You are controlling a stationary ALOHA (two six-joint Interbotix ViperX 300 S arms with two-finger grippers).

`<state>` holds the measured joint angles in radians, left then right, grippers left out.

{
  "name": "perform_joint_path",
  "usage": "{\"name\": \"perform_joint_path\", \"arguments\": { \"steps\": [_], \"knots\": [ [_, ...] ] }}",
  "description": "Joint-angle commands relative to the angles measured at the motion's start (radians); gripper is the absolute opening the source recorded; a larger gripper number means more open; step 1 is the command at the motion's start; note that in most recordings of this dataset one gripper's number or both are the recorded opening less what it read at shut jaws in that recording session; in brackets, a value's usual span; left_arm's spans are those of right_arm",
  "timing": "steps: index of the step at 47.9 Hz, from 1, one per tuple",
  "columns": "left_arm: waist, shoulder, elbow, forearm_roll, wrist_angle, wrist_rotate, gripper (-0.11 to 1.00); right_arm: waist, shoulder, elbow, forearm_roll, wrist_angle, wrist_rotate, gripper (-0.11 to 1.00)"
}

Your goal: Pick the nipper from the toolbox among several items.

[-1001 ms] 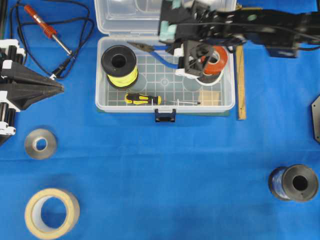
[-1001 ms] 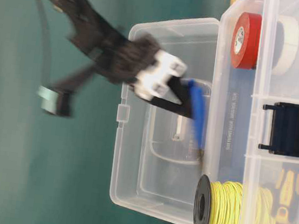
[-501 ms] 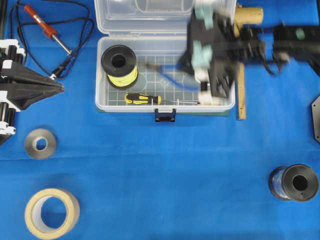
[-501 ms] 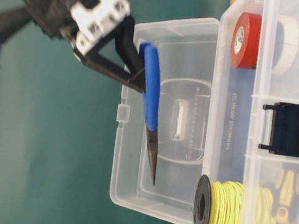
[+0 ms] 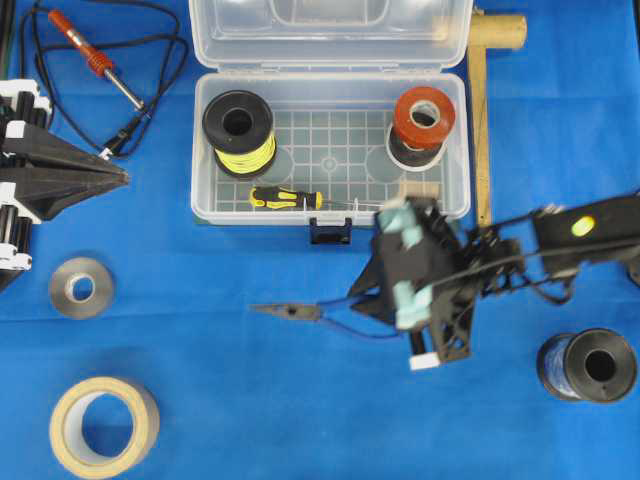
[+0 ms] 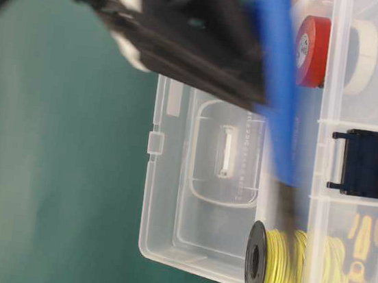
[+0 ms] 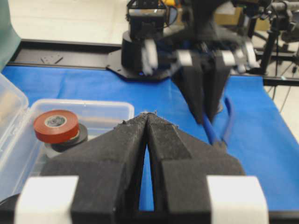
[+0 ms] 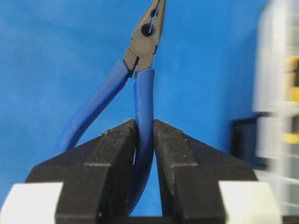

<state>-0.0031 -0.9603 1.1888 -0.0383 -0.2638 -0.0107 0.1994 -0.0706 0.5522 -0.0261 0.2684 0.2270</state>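
Observation:
My right gripper is shut on one blue handle of the nipper and holds it over the blue cloth, in front of the toolbox. The dark pointed tips face left. In the right wrist view the gripper pinches one handle of the nipper and the other handle hangs free. The box holds a spool of yellow wire, red-and-white tape rolls, a screwdriver and a tan block. My left gripper is shut and empty at the far left, as the left wrist view also shows.
A soldering iron with its cable lies at the back left. A metal-grey roll and a masking tape roll lie at the front left. A dark spool stands at the front right. A wooden strip lies right of the box.
My right gripper has lifted the nipper out of the toolbox and carried it forward, over the front wall, to above the cloth. The left arm has not moved.

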Motion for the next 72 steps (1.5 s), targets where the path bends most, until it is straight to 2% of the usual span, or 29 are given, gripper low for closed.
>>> {"name": "perform_joint_path", "arguments": {
  "steps": [1,9,20,35,37,38,45,48,49,55,61,72],
  "knots": [
    [0.0,0.003,-0.005,0.0,-0.005,0.0,0.0,0.021,0.043,-0.009,0.002,-0.057,0.025,0.13],
    [-0.002,0.003,0.003,-0.002,-0.005,0.0,0.0,0.028,0.166,-0.009,0.003,-0.143,0.092,0.13],
    [0.0,0.003,0.008,0.0,-0.005,-0.002,0.0,0.028,0.276,-0.014,0.003,-0.178,0.172,0.13],
    [0.0,0.002,0.009,0.0,0.005,-0.002,0.0,0.021,0.302,-0.02,0.003,-0.144,0.181,0.14],
    [-0.002,0.002,0.009,-0.002,0.006,-0.002,0.0,0.02,0.293,-0.02,0.003,-0.121,0.179,0.17],
    [-0.002,0.002,0.009,0.0,0.006,-0.002,0.0,0.02,0.287,-0.02,0.003,-0.11,0.179,0.23],
    [-0.002,0.002,0.009,0.0,0.006,-0.002,0.0,0.012,0.199,-0.015,-0.014,-0.037,0.175,0.67],
    [-0.002,0.002,0.009,-0.002,0.006,-0.002,0.0,0.005,0.149,-0.006,-0.026,-0.011,0.175,0.81],
    [0.0,0.002,0.009,0.0,0.005,-0.002,0.0,0.002,0.129,-0.003,-0.032,-0.002,0.175,0.83],
    [-0.002,0.002,0.009,-0.002,0.005,-0.002,0.0,-0.015,-0.002,0.021,-0.078,0.044,0.175,0.77],
    [-0.002,0.002,0.009,0.0,0.006,-0.003,0.0,-0.038,-0.149,0.075,-0.144,0.067,0.178,0.79],
    [0.0,0.002,0.011,-0.002,0.008,-0.003,0.0,-0.126,-0.4,0.23,-0.176,0.058,0.178,0.79]
  ]
}}
